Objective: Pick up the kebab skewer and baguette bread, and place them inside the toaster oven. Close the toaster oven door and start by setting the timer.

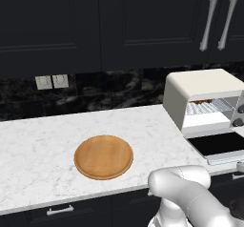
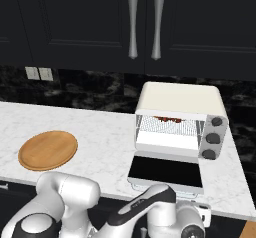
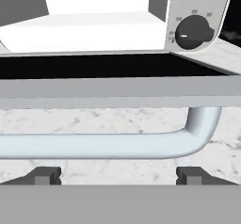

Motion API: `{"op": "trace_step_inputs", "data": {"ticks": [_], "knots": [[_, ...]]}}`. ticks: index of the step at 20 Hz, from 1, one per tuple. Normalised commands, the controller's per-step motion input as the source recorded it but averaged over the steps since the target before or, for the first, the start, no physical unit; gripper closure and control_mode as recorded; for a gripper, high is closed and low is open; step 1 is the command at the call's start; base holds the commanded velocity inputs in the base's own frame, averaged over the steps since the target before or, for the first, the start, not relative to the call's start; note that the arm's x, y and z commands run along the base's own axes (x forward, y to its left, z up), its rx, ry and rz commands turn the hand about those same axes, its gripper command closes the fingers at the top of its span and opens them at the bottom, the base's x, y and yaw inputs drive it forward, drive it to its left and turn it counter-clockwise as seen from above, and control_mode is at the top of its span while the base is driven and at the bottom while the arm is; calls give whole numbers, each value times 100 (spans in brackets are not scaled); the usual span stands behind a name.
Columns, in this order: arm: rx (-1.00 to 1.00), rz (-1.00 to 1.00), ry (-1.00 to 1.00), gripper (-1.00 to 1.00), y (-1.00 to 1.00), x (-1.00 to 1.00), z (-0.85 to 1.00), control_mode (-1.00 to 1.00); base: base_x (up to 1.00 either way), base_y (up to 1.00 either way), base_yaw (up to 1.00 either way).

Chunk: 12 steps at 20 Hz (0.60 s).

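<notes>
Door-closing step was in hand. Toaster oven door (image 2: pixel 165 171) lay flat open in front of toaster oven (image 2: pixel 180 99), skewer (image 2: pixel 167 118) on rack inside. Jaws wide, short of door handle (image 3: pixel 108 144). Next, I'd judge: grip handle, swing door up.

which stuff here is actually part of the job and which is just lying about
Part of the job:
- toaster oven, standing open
- toaster oven door, folded down flat
- door handle, close in front of the open end effector
- kebab skewer, on the wire rack inside

Just lying about:
- round wooden board, nothing on it
- wall outlets
- cabinet handles
</notes>
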Motion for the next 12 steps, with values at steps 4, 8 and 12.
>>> {"op": "trace_step_inputs", "data": {"ticks": [4,8,12], "knots": [[0,0,0,-100,0,0,-28,-100,0,0,0],[0,0,0,-100,0,3,-15,-100,0,0,0],[0,0,0,-100,3,14,-1,-100,0,0,0]]}}
